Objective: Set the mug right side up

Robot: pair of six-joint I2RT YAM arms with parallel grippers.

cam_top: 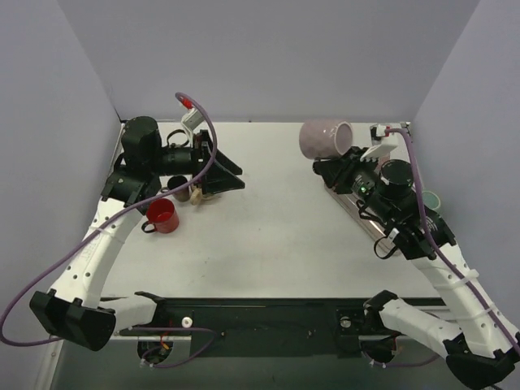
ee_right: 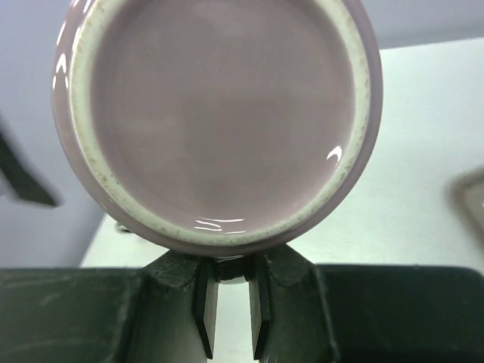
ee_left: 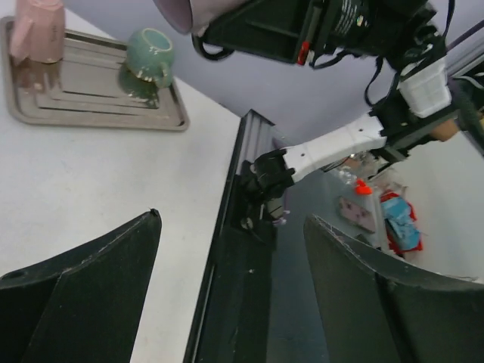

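Mauve mug point(cam_top: 325, 139) held on its side above the white table's point(cam_top: 276, 244) far right corner, clamped in the right gripper point(ee_right: 229, 302); its handle is hidden and its base fills the wrist view. Left gripper point(ee_left: 232, 219) gapes near a red cup point(cam_top: 162, 215). Lavender walls point(cam_top: 268, 57) surround.

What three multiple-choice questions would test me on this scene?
1. Where is the red mug? A: left side of the table. B: on a tray. C: in a gripper.
2. What colour is the mug in the right gripper? A: green. B: pinkish-mauve. C: black.
3. How is the left gripper? A: shut on a mug. B: out of view. C: open, empty.
Answers: A, it stands left of centre; B, the wrist view shows its mauve base; C, its jaws stand apart, nothing between.
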